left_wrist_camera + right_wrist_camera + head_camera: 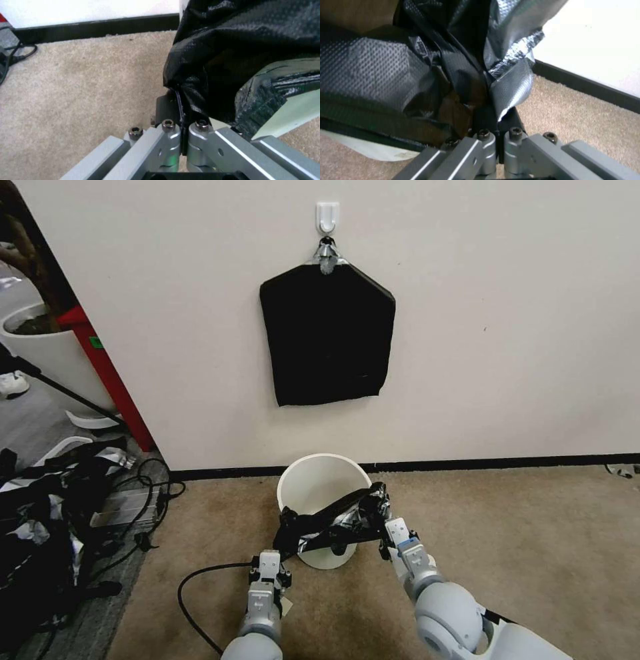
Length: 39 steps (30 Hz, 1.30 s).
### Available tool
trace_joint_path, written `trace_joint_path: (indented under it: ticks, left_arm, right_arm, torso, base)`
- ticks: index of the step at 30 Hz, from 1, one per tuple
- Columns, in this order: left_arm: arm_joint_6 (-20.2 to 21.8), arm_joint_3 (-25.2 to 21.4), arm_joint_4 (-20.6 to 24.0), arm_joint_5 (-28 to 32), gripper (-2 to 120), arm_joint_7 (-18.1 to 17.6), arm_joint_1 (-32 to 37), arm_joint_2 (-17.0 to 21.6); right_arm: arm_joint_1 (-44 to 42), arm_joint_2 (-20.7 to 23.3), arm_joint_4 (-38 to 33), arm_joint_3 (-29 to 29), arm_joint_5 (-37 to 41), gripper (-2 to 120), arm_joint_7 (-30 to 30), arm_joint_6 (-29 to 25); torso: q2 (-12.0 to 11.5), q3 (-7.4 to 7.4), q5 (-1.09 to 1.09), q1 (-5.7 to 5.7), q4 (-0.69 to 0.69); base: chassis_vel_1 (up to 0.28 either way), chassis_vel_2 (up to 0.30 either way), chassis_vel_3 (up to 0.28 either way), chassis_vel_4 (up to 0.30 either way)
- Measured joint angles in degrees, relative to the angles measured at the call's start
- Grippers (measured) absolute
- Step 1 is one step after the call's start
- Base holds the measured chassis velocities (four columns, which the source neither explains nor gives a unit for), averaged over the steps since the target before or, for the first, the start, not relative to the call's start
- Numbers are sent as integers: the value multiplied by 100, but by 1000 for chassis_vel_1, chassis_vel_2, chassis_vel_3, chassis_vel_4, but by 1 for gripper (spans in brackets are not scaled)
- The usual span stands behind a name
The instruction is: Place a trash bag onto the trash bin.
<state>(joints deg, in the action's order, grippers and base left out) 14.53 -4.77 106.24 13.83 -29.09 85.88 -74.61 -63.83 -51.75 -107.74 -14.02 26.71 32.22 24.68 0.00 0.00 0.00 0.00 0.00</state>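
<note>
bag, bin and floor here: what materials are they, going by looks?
The crinkled glossy black trash bag, pinched at either end by the shut left tool and right tool: thin plastic film, with embossed texture and shiny creases. The round cream-white trash bin: probably moulded plastic, with smooth, matte walls. The beige floor: short-pile carpet, by its fuzzy fibre look.
</note>
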Motion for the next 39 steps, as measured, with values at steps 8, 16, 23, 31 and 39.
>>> trace_joint_path:
  ticks: [8, 16, 23, 31, 39]
  left_arm:
    - [-14, -77, -121, 50, 0, 37, -51, -90]
    - [-97, -114, 345, 66, 19, 57, 209, 191]
    - [256, -145, 1009, -46, 43, 60, 494, 704]
    - [382, -132, 1487, -329, 71, 61, 706, 945]
    - [-151, -451, 2225, -562, 98, 370, 1055, 927]
  right_arm:
    - [45, -85, 149, 4, -98, 0, -68, 14]
    - [-460, 203, -416, 303, 265, 21, 92, -244]
    - [-1277, 679, -1317, 579, 415, 45, 202, -351]
    - [-1544, 761, -1720, 662, 334, 73, 159, -706]
    - [-1334, 656, -1922, 1105, -591, 99, -750, -1946]
  torso:
    - [0, 0, 0, 0, 0]
    - [0, 0, 0, 0, 1]
    - [0, 0, -1, 0, -1]
    - [0, -1, -1, 0, 0]
    - [0, -1, -1, 0, -1]
  base:
    - [0, 0, 0, 0]
    - [0, 0, 0, 0]
    - [0, 0, 0, 0]
    - [0, 0, 0, 0]
    - [0, 0, 0, 0]
